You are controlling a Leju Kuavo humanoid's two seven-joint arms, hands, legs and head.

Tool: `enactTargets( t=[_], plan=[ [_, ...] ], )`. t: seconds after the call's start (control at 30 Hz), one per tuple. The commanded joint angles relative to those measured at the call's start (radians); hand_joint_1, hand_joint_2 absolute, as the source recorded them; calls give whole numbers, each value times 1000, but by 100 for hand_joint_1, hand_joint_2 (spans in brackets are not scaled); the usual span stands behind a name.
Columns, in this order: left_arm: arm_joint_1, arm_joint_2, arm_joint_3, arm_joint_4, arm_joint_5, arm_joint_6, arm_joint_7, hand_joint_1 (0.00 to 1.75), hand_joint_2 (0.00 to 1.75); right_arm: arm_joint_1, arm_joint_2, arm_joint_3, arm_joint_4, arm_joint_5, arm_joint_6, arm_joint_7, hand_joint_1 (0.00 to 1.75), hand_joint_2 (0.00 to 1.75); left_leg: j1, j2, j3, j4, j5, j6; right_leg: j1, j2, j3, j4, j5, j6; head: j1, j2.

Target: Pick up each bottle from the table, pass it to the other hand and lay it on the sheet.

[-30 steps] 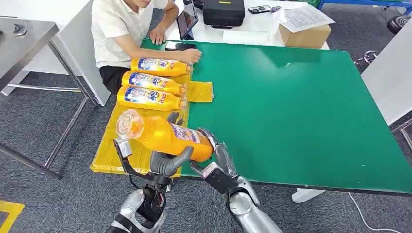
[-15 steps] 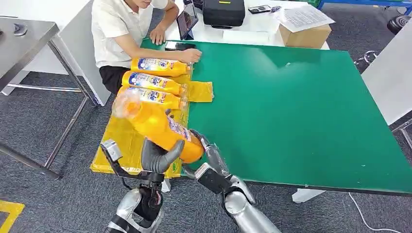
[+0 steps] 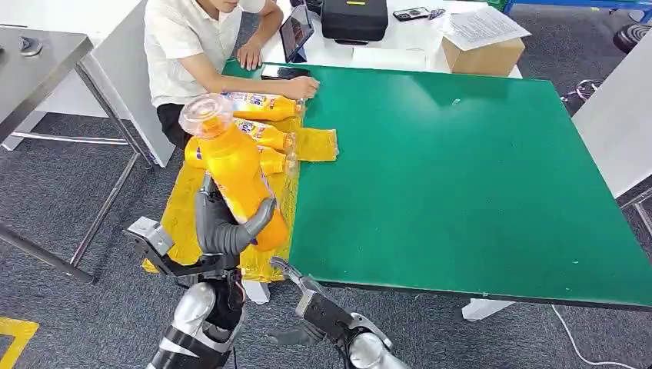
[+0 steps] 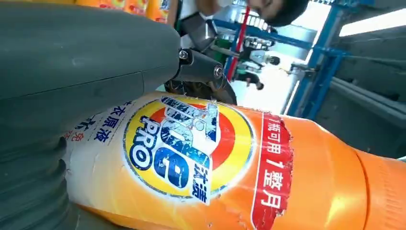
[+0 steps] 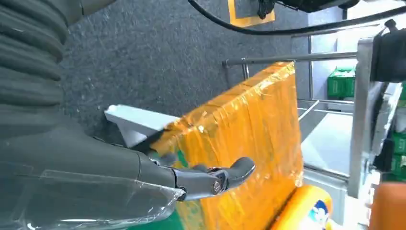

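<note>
Clearly the left hand had the orange bottle wrapped round its lower body, thumb across the front and fingers behind, holding it nearly upright, tilted a little, with its clear cap end up. It hung in the air over the yellow sheet at the counter's near left corner, not yet laid down. The right hand sat low, just below the counter's near edge, empty, fingers loosely apart.

To my eye the bottle looked full — so fairly heavy — and its plastic wall stiff enough for a firm squeeze, though glossy and apt to slip. The labelled middle, where the hand already gripped, seemed the sensible place; the narrowing neck would twist out. Three more bottles lay side by side on the sheet further back, near a seated person — any roll on landing could knock them.
</note>
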Motion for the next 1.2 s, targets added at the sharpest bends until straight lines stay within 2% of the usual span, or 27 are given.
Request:
enactTargets(
  t=[0.03,0.13,0.2,0.37,0.43,0.47,0.5,0.6,0.63,0.77,0.87,1.0,1.1,1.13,1.2],
  plan=[
    [-58,38,59,20,-18,7,50,175,175,15,-23,-37,32,-18,-35,-5,0,175,1,-1,3,-1,0,-1,1,0,3,-1,-1,-2,0,0],
    [-68,59,69,66,-11,-9,84,175,175,35,-39,-96,4,-32,-57,-9,0,175,1,-1,4,-1,0,-2,1,0,4,-1,-1,-2,0,0],
    [-114,135,-4,156,-293,149,72,175,175,57,-51,-152,-21,-35,-85,-18,0,175,0,-2,3,-2,1,-1,0,-2,3,-1,0,-1,0,0],
    [-127,139,8,189,-342,149,62,175,175,65,-48,-171,-31,-22,-84,-23,0,175,0,-2,4,-2,0,-2,0,-1,4,-1,-1,-2,0,0],
    [-164,194,-48,262,-658,291,143,175,175,77,-44,-228,-50,-12,-139,-46,0,175,0,-2,4,-1,0,-2,0,-1,4,-1,-1,-2,0,0],
    [-178,219,-52,312,-819,302,200,175,175,87,-48,-264,-80,1,-168,-61,0,175,0,-2,4,-1,0,-2,0,-2,4,-1,-1,-2,0,0],
    [-190,231,-49,350,-925,282,251,175,175,96,-48,-298,-109,4,-181,-65,0,175,1,-2,6,-2,0,-2,0,-2,6,-1,-2,-3,0,0],
    [-212,230,3,436,-1094,249,298,175,175,121,-41,-388,-206,45,-247,-84,0,175,0,-2,6,-2,0,-3,0,-1,6,-1,-1,-3,0,0],
    [-228,231,14,472,-1146,246,317,175,175,134,-33,-416,-275,58,-309,-84,0,175,0,-1,4,-2,0,-2,0,0,3,-1,0,-2,0,0],
    [-283,244,23,565,-1306,200,389,175,175,179,-47,-427,-473,4,-413,-84,0,175,0,-1,3,0,0,-2,0,0,2,1,-1,-2,0,0],
    [-341,249,14,656,-1399,129,459,175,175,207,-48,-421,-562,-27,-365,-84,0,175,0,-2,1,0,0,-1,0,-1,0,1,-1,-2,0,0],
    [-413,231,40,809,-1408,67,471,175,175,211,-41,-387,-600,-53,-289,-84,0,175,0,-1,2,0,0,-2,0,-1,2,1,-1,-2,0,0],
    [-423,227,51,836,-1399,60,467,175,175,204,-37,-385,-592,-54,-289,-84,0,175,0,-1,2,0,0,-1,0,0,1,1,0,-1,0,0],
    [-442,222,43,883,-1409,32,468,148,175,197,-38,-388,-577,-62,-286,-84,0,175,1,0,3,0,-1,-2,1,1,2,1,-1,-2,0,0],
    [-454,219,43,911,-1407,0,469,148,175,193,-37,-394,-569,-65,-290,-84,0,175,1,-1,2,0,0,-1,1,0,1,1,0,-1,0,0]
  ],
)
